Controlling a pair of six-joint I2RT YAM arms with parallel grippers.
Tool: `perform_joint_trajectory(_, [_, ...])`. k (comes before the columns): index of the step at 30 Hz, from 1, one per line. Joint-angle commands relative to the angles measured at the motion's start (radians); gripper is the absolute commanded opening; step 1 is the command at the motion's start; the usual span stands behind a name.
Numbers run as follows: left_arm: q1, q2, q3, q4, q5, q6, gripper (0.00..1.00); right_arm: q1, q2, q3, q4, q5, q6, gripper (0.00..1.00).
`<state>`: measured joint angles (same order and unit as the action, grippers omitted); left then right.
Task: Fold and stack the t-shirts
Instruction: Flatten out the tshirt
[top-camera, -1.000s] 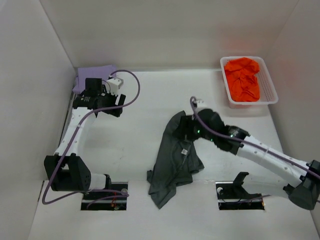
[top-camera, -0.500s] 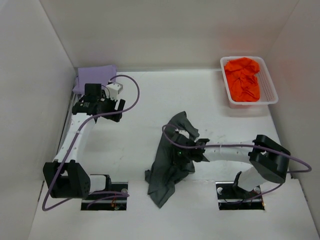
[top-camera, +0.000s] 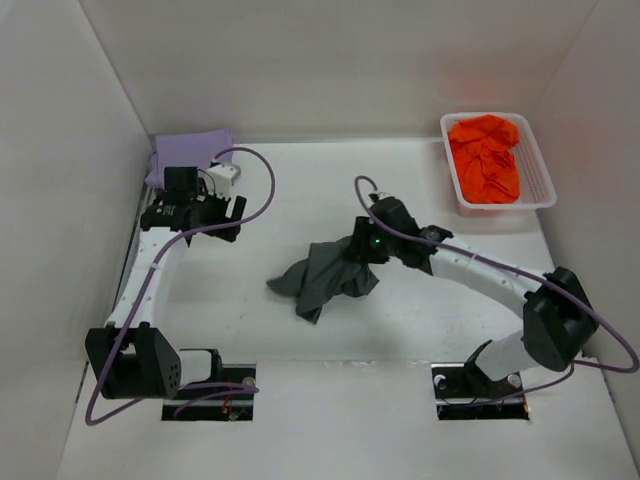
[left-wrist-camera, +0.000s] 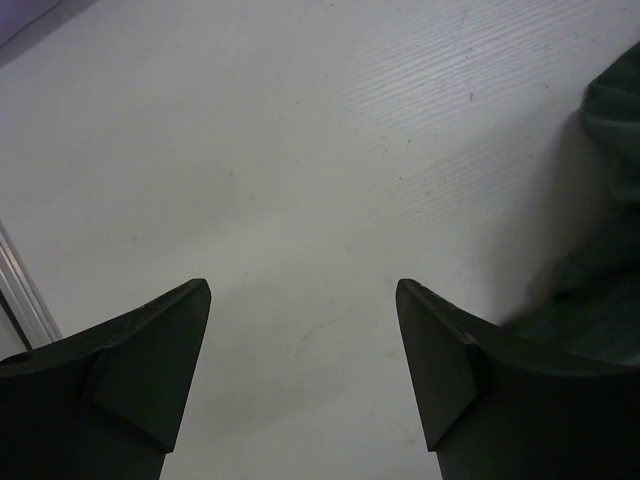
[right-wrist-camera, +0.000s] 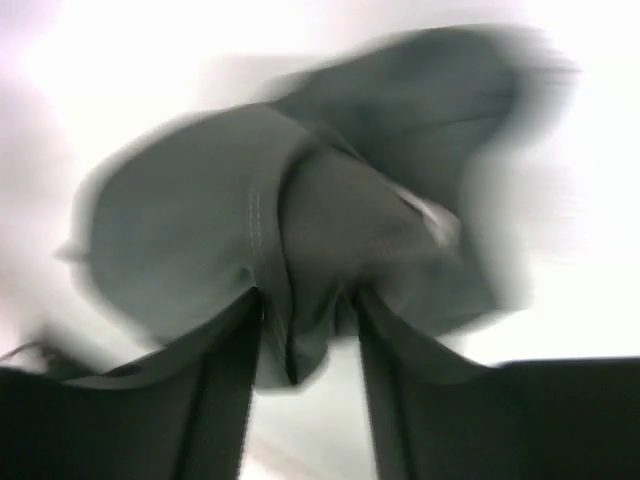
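The dark grey t-shirt (top-camera: 322, 278) is being let go, bunched, by the right pincer (right-wrist-camera: 305, 300) at mid-bench (top-camera: 300, 200). The left pincer (left-wrist-camera: 302, 290) is being held apart, empty, near the lavender t-shirt (top-camera: 190, 152). The orange t-shirt (top-camera: 485, 157) is being kept in the basket (top-camera: 545, 190).

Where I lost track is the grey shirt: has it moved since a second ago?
Yes. The grey shirt has bunched up, and its near end has been drawn away from the camera, closer to the basket.

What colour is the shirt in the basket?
Bright orange; that shirt shows best from the top camera.
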<state>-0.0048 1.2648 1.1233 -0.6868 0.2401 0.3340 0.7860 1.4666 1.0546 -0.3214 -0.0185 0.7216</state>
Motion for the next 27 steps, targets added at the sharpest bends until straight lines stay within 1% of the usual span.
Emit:
perform_joint_trajectory(1, [-0.036, 0.016, 0.024, 0.029, 0.01, 0.022, 0.75, -0.17, 0.017, -0.125, -0.041, 0.009, -0.128, 0.5])
perform_joint_trajectory(2, [-0.051, 0.021, 0.026, 0.026, 0.007, 0.025, 0.75, -0.201, 0.009, -0.131, -0.033, 0.006, -0.152, 0.57])
perform_joint_trajectory(3, [-0.068, 0.024, 0.027, 0.021, 0.001, 0.026, 0.74, -0.219, -0.011, -0.131, -0.031, 0.006, -0.166, 0.62])
perform_joint_trajectory(5, [-0.097, 0.024, 0.024, 0.018, -0.011, 0.037, 0.74, -0.232, -0.081, -0.13, -0.033, 0.025, -0.175, 0.66])
perform_joint_trajectory(6, [-0.108, 0.019, 0.018, 0.017, -0.021, 0.046, 0.75, -0.218, -0.115, -0.13, -0.038, 0.034, -0.168, 0.66])
perform_joint_trajectory(8, [-0.117, 0.015, 0.001, 0.023, -0.038, 0.059, 0.75, -0.154, -0.166, -0.13, -0.07, 0.08, -0.13, 0.64])
perform_joint_trajectory(11, [-0.12, 0.015, -0.039, 0.03, -0.035, 0.062, 0.75, 0.033, -0.18, -0.12, -0.105, 0.15, -0.013, 0.6])
perform_joint_trajectory(13, [-0.137, 0.027, -0.078, 0.042, -0.027, 0.063, 0.74, 0.157, -0.128, -0.093, -0.111, 0.16, 0.063, 0.59])
perform_joint_trajectory(17, [-0.191, 0.077, -0.183, 0.111, 0.013, 0.095, 0.73, 0.301, 0.048, 0.008, -0.105, 0.163, 0.105, 0.61])
perform_joint_trajectory(21, [-0.252, 0.099, -0.264, 0.222, 0.088, 0.111, 0.73, 0.336, 0.205, 0.108, -0.101, 0.178, 0.088, 0.64])
perform_joint_trajectory(24, [-0.271, 0.129, -0.292, 0.347, 0.108, 0.065, 0.73, 0.338, 0.265, 0.128, -0.074, 0.221, 0.093, 0.65])
perform_joint_trajectory(27, [-0.284, 0.174, -0.292, 0.417, 0.128, 0.025, 0.73, 0.342, 0.302, 0.131, -0.056, 0.261, 0.102, 0.65])
